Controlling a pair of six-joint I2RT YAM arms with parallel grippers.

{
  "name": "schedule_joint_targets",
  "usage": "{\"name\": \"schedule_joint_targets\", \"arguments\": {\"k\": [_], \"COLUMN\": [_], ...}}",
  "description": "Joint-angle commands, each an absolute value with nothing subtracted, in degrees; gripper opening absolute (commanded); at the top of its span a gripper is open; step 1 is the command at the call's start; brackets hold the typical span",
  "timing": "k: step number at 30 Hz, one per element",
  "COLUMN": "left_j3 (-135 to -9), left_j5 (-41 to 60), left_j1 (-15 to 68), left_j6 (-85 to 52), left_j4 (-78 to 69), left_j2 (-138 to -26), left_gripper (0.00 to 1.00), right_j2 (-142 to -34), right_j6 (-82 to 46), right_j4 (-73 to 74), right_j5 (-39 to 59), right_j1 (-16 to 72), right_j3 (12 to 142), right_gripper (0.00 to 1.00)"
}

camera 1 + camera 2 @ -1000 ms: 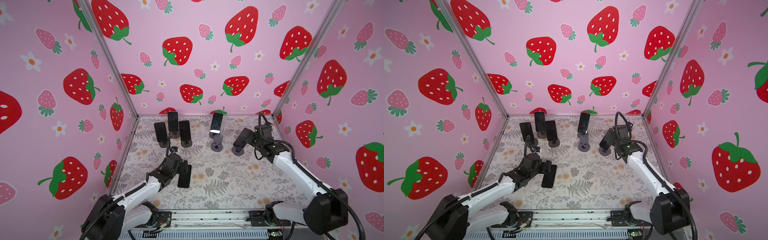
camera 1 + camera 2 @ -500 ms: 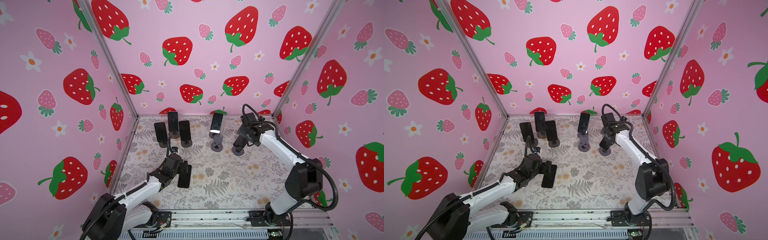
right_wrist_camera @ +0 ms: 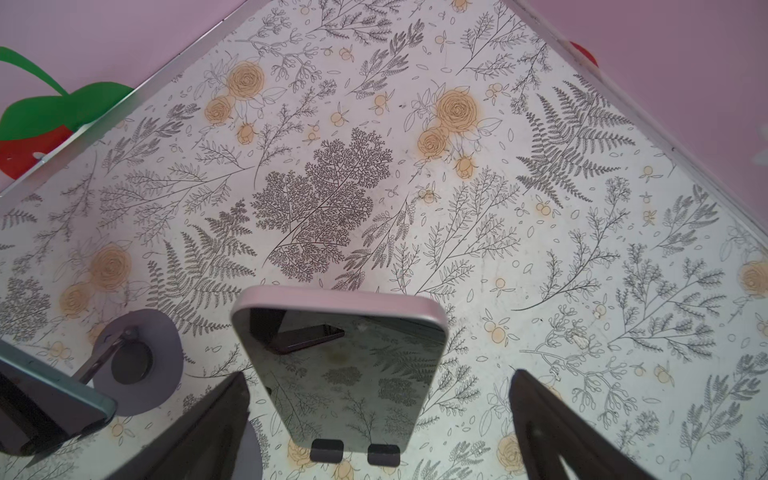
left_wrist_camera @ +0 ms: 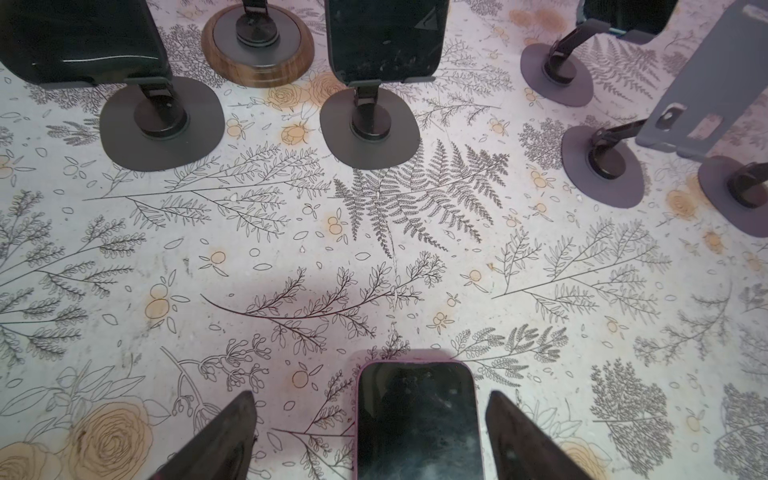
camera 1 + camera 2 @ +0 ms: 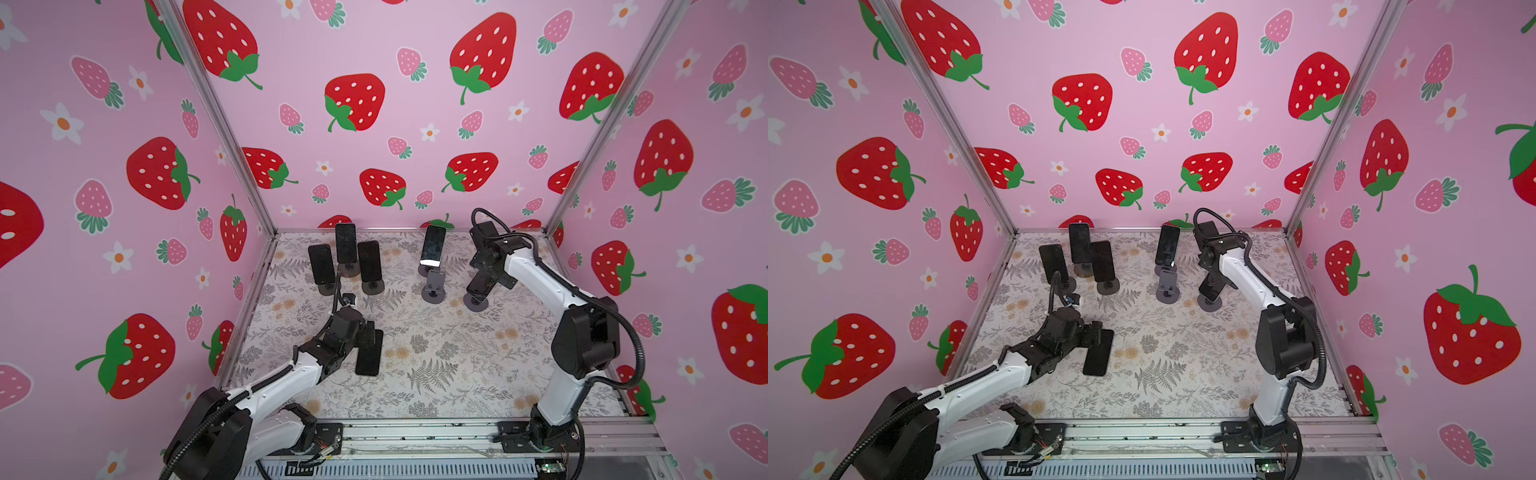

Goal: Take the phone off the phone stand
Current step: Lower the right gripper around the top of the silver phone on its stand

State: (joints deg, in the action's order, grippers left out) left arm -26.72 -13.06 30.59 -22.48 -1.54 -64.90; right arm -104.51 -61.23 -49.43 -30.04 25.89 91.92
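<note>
In both top views the right gripper (image 3: pixel 378 376) hides the upper part of the black pale-edged phone (image 3: pixel 340 353), which sits tilted in its grey round-based stand (image 5: pixel 476 302) toward the right rear corner of the floral-printed surface (image 5: pixel 457 374); the fingers (image 3: pixel 208 419) stand spread on either side, not closed on it. Against 1 second earlier the right arm (image 5: pixel 536 274) has risen upright, while the left gripper (image 4: pixel 370 395) remains spread open over the black pink-edged phone (image 5: pixel 369 353) lying flat nearer the left edge. Count: 6 phones, 6 stands, including 1 grey empty stand (image 5: pixel 433 286).
</note>
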Motion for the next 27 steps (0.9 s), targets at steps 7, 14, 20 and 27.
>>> {"name": "schedule_joint_targets", "arguments": {"k": [7, 14, 20, 27], "left_j3": [-27.0, -26.9, -27.2, -27.3], "left_j5": [-14.7, -14.8, -14.1, -14.1], "left_j1": [30.4, 30.4, 30.4, 30.4], "left_j6": [-21.9, -21.9, -22.1, -21.9], "left_j4": [-0.5, -0.8, -0.9, -0.9], "left_j2": [-63.4, -63.8, -64.9, -65.1], "left_gripper": [0.88, 0.88, 0.88, 0.88], "right_j2": [-110.2, -115.8, -115.7, -113.2], "right_j6": [-62.0, -63.2, -63.1, -60.9], "right_j4": [-52.7, -60.1, -60.1, -54.8], "right_j5": [-31.2, -34.2, -35.5, -34.1], "right_j1": [27.2, 27.5, 27.6, 27.4], "right_j3": [98.3, 105.1, 103.8, 100.2], "right_gripper": [1.00, 0.99, 0.95, 0.95]}}
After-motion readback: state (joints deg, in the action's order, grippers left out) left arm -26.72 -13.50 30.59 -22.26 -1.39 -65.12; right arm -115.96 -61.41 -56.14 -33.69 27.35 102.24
